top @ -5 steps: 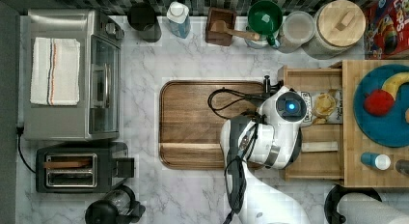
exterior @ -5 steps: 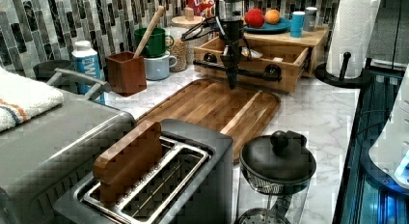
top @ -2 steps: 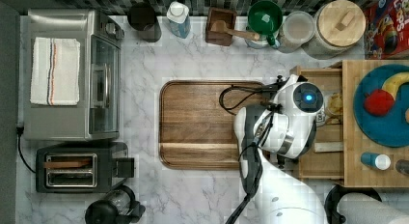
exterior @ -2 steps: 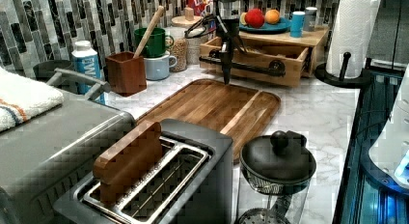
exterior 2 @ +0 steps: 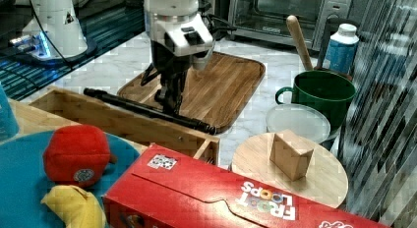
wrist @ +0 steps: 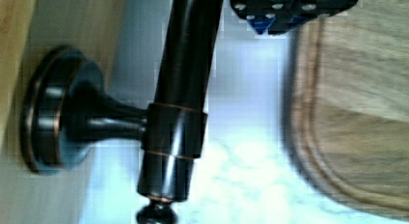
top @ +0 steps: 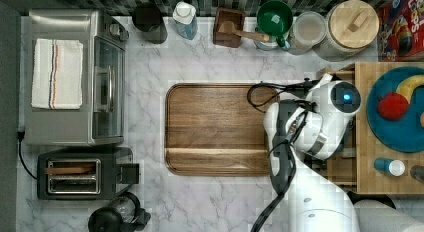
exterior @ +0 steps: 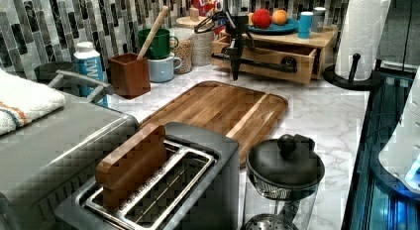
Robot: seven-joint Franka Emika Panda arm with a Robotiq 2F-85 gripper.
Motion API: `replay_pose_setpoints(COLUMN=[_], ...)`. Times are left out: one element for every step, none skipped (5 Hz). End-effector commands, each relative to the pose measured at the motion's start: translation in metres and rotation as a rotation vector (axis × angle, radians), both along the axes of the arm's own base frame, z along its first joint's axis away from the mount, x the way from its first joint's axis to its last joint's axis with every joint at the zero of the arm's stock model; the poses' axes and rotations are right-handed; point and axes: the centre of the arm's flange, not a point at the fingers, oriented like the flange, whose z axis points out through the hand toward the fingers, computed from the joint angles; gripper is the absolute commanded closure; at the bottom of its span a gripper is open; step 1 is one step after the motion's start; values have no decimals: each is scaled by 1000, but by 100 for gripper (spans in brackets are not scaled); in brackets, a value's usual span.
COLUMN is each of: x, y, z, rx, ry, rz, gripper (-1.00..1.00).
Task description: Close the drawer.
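Nearly flush: claw [exterior 2: 169,102] against drawer [exterior 2: 128,124] handle [exterior 2: 147,111].

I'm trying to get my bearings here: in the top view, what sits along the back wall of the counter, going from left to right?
Dark cup → blue-labelled bottle → brown wooden holder → green mug → clear-lidded jar → wooden-lidded jar → red cereal box.

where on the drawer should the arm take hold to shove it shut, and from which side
Use the long black bar handle across the drawer front. It stands off the wood on round posts, so there is room behind it. Come from the cutting board side, with the end effector near the bar's middle, and push straight toward the cabinet.
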Motion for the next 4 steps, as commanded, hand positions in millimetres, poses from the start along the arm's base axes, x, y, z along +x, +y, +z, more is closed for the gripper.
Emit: replay_pose_setpoints(x=[-21, -24, -21, -20], y=[-156, -167, -175, -174], z=[105, 108, 107, 108], rx=[-164, -178, -220, -222], ry=[-103, -125, -163, -162], rz=[-44, -63, -60, -73], gripper=[100, 100, 100, 100])
